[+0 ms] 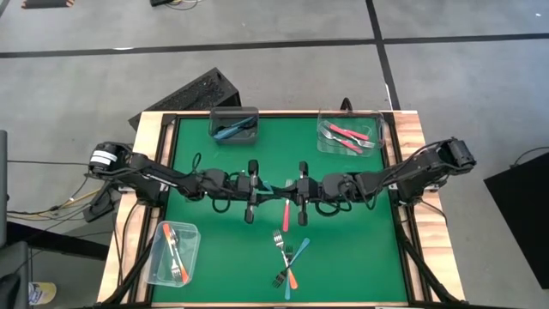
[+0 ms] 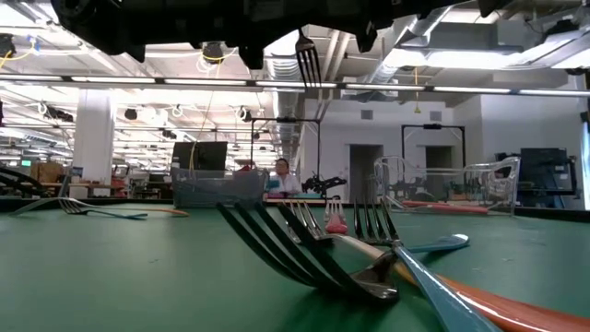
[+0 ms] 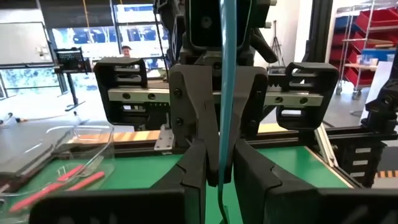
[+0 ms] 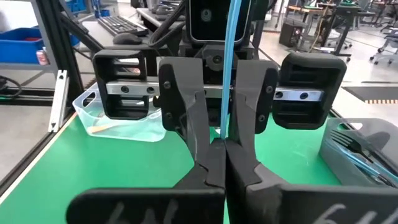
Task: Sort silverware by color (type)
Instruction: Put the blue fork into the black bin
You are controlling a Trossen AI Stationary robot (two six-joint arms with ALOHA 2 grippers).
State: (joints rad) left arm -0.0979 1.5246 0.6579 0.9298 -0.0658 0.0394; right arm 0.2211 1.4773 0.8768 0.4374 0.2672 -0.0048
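Two grippers meet nose to nose above mid-table — the right gripper (image 1: 293,192) pinches one blue-teal fork (image 3: 224,93), the left gripper's fingers just apart around it, while a pink-red fork (image 1: 286,215) lies just beside them on the green mat (image 1: 360,249).

A grey concrete floor (image 1: 283,24) crossed by dark lines surrounds the table; ceiling strip lights (image 2: 157,81) glow.

A blue fork (image 1: 273,186) hangs between both grippers above the tabletop. A pink fork (image 1: 286,214) lies below it; three forks (image 1: 286,260) cross near the front edge.
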